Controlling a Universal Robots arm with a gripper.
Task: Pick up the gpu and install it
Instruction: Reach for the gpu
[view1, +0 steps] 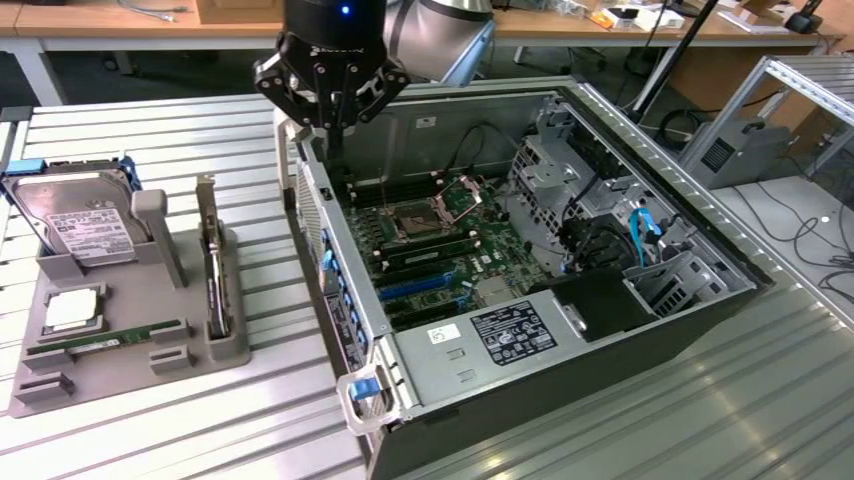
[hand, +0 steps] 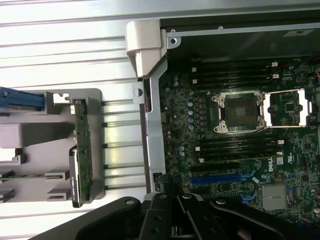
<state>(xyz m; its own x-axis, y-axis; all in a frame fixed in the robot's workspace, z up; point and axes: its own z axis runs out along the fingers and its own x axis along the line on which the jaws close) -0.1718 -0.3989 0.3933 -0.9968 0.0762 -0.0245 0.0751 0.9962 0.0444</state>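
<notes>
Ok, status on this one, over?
Gripper shut, empty, above the case rim. Gpu on edge in grey holder, untouched. Nothing lying on the gpu.

gpu (view1: 214, 280), apparently upright, in tray (view1: 110, 376)

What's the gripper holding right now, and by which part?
Nothing. The black gripper is shut and empty beside the open computer case. The thin dark gpu card with the silver bracket stands on edge in the grey holder tray, untouched.
</notes>
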